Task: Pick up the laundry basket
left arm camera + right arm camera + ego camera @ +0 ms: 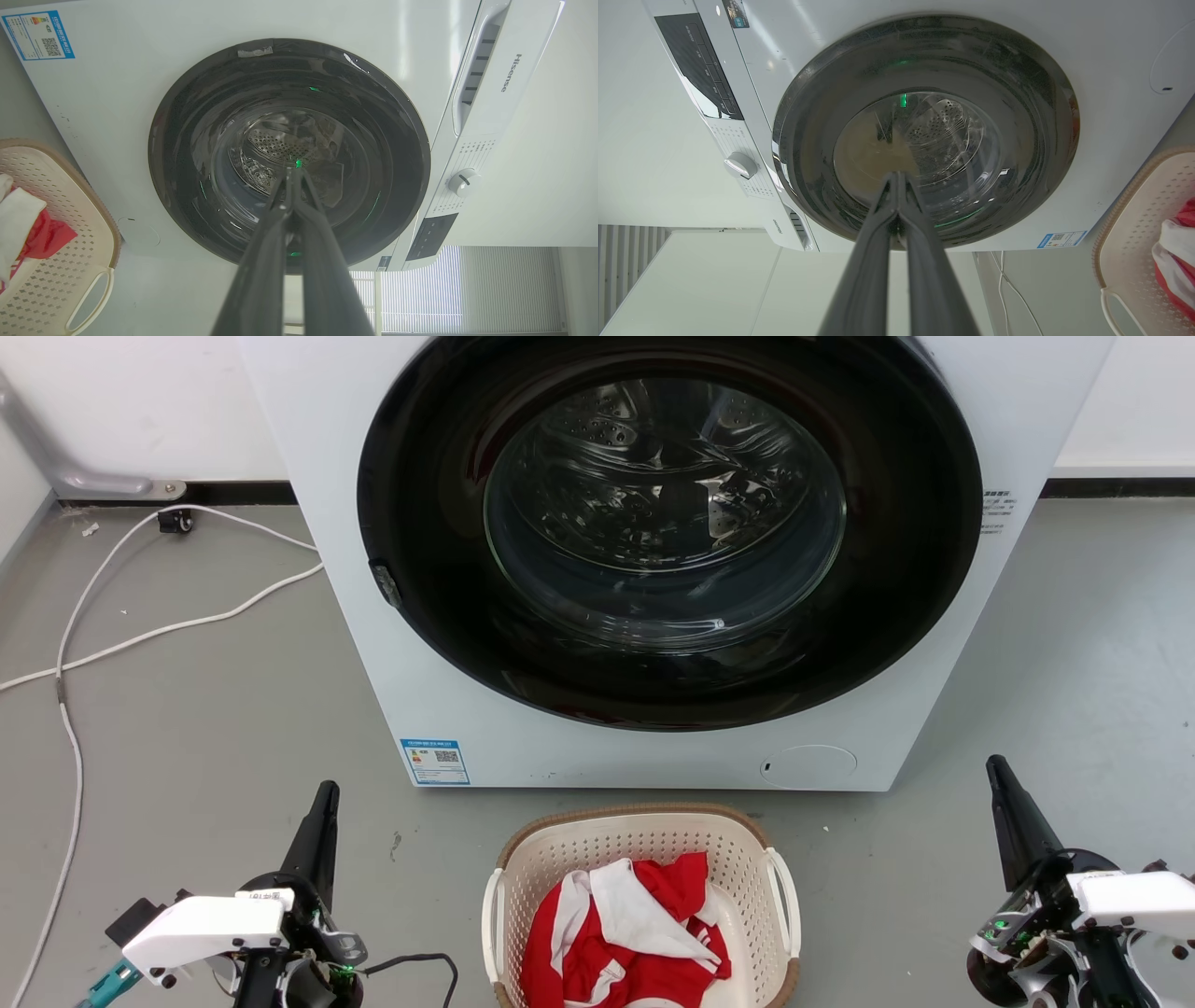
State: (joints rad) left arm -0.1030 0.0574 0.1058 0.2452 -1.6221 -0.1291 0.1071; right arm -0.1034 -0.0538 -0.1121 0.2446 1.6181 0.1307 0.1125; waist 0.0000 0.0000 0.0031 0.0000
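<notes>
Approach pending | our left claw [325, 803], right claw [1001, 784] pinched together, empty, flanking laundry basket [597, 849], lower centre | next: we spread, reach handles [782, 896]

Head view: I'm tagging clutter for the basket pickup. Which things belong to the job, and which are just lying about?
Job: laundry basket; left gripper and right gripper, both shut and apart from it.
Lying about: washing machine; white cable on the floor; red-and-white garment lying in the basket.
</notes>
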